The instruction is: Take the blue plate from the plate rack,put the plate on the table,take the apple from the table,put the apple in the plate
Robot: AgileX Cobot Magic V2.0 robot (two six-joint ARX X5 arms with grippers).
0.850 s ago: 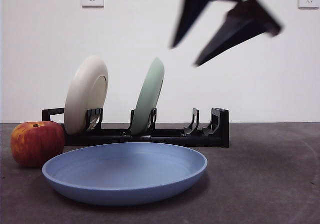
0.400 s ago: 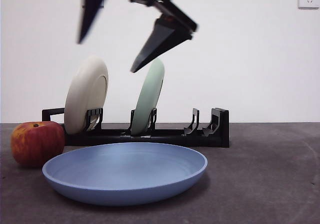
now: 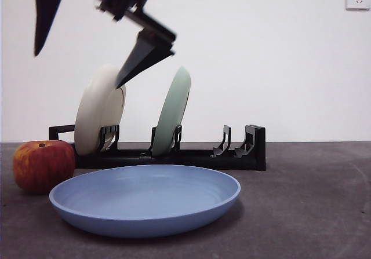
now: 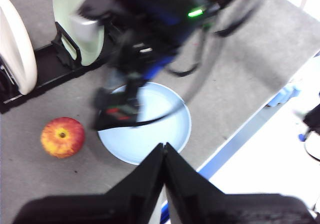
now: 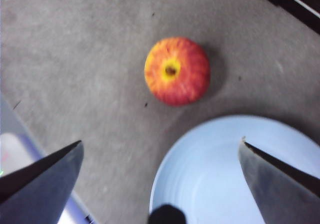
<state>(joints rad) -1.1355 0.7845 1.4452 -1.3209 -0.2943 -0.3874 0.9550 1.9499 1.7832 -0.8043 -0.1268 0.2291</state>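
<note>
The blue plate (image 3: 145, 201) lies flat on the table (image 3: 313, 201) in front of the plate rack (image 3: 191, 154). The apple (image 3: 43, 165) stands on the table just left of the plate, apart from it. My right gripper (image 3: 78, 68) is open and empty, high above the apple and the plate's left side. The right wrist view shows its jaws wide apart (image 5: 160, 142) over the apple (image 5: 176, 71) and the plate (image 5: 225, 169). My left gripper (image 4: 163, 145) is shut and empty, far above the table, looking down on the plate (image 4: 165, 119), the apple (image 4: 62, 137) and the rack (image 4: 50, 68).
A cream-white plate (image 3: 98, 111) and a pale green plate (image 3: 172, 111) stand upright in the rack's left slots; the right slots hold nothing. The left wrist view shows the table's edge (image 4: 235, 139) near the blue plate.
My open right gripper has swept leftward across the front view, from the upper right to above the apple and the rack's left end. The plate and the apple have not moved.
</note>
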